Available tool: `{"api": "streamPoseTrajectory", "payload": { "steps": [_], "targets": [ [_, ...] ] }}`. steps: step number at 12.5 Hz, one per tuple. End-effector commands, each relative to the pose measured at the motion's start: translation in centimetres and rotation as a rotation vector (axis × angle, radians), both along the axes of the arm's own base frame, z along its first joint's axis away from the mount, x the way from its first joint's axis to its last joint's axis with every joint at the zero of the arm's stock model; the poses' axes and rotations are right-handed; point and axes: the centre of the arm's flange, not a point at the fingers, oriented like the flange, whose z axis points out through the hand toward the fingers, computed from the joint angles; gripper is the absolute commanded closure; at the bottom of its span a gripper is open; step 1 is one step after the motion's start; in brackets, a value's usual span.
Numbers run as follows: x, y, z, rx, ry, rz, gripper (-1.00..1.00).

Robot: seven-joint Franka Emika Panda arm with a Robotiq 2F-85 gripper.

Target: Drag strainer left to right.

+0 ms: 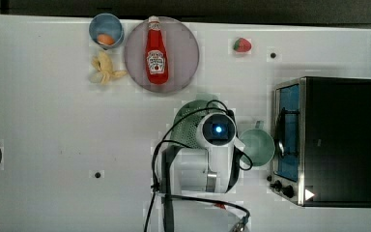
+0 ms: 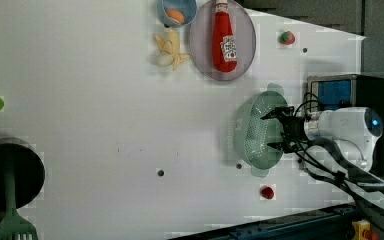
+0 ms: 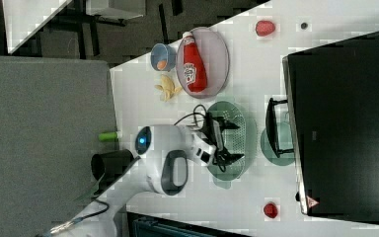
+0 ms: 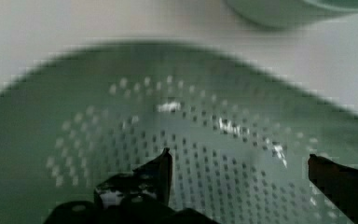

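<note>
Over the strainer (image 2: 255, 131) bowl, fingers (image 2: 274, 114) spread wide (holding nothing), tips above perforated floor.

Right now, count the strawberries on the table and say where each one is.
2. One strawberry lies past the grey plate, near the table's far edge in the right view. The other strawberry sits by the toaster oven's front corner. Others may be hidden.

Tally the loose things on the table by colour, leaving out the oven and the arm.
Red: 3, ketchup bottle, strawberry, small red fruit
Mint green: 2, strainer, cup
Yellow: 1, banana
Blue: 1, bowl
Grey: 1, plate
Orange: 1, item in the bowl
Lime green: 1, small item
Total: 10
</note>
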Motion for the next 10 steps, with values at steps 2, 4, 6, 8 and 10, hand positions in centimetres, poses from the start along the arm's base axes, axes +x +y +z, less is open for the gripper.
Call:
{"api": "streamPoseTrajectory", "payload": {
  "steps": [2, 4, 6, 8, 10],
  "targets": [
    [3.3, 1.0, 13.2, -0.008, -0.093, 0.363, -1.0],
    [3.3, 0.8, 20.2, -0.002, -0.059, 0.402, -1.0],
    [2.4, 1.3, 26.8, 0.035, -0.03, 0.387, -1.0],
    [0.9, 1.8, 32.5, 0.086, -0.017, 0.367, -1.0],
    [-0.1, 2.0, 37.6, 0.077, -0.04, 0.422, -1.0]
  ]
}}
